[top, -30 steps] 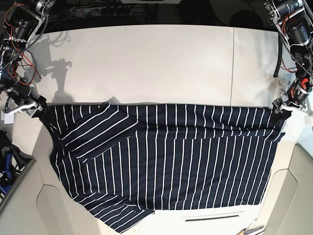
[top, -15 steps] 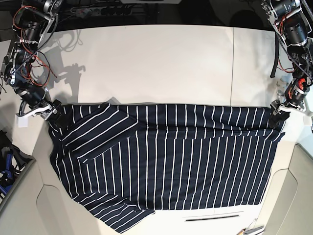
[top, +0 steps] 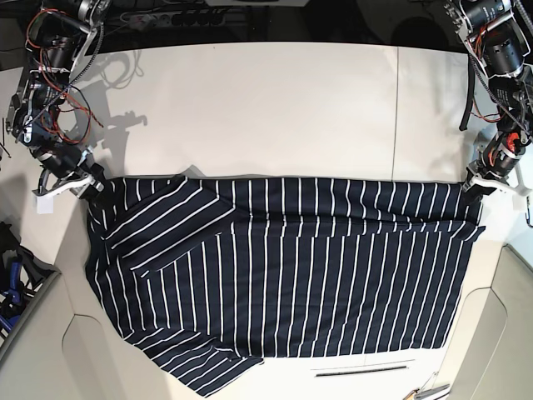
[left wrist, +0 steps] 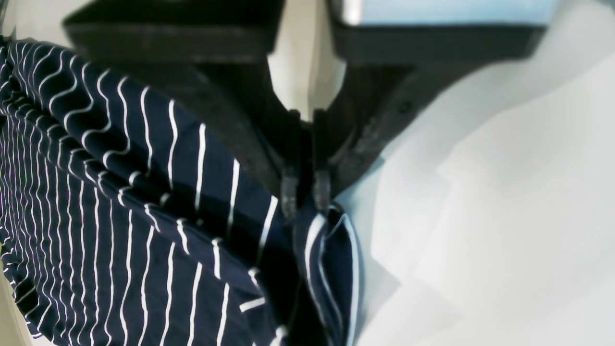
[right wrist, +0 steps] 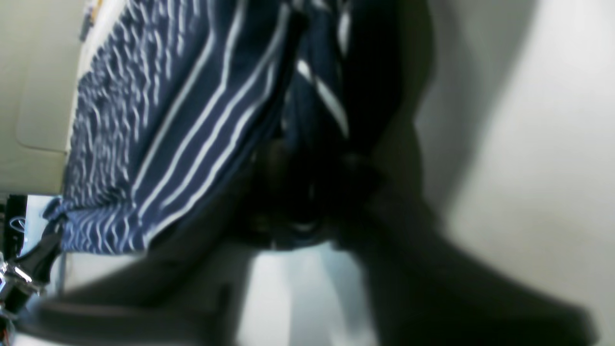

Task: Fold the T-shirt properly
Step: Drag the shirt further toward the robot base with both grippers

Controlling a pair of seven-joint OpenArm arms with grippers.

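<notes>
Left wrist view: left gripper [left wrist: 306, 197] with jaws pressed together on a bunched corner of the T-shirt [left wrist: 144, 216]. Dark navy cloth with thin white stripes hanging rippled from the pinch and filling the left half of the view. Pale desk [left wrist: 504, 216] to the right of the pinch.

Right wrist view: blurred and dark. Right gripper [right wrist: 307, 192] with a fold of the T-shirt [right wrist: 192, 115] running into the black jaws; still closing on the cloth, though the contact itself lost in shadow. Striped cloth stretching away toward the upper left, pale desk [right wrist: 528, 144] on the right.

Base view: T-shirt [top: 283, 267] spread flat across the near half of the desk [top: 266, 108], stripes running front to back, top edge drawn in a straight line from side to side. One sleeve folded diagonally across the body at the left, stripes there slanting. Bottom edge hanging uneven near the front of the desk, lower at the left. Right gripper [top: 83, 182] at the upper left corner of the cloth, left gripper [top: 479, 185] at the upper right corner, each meeting the shirt's edge. Far half of the desk white, with arm shadows at the upper left.
</notes>
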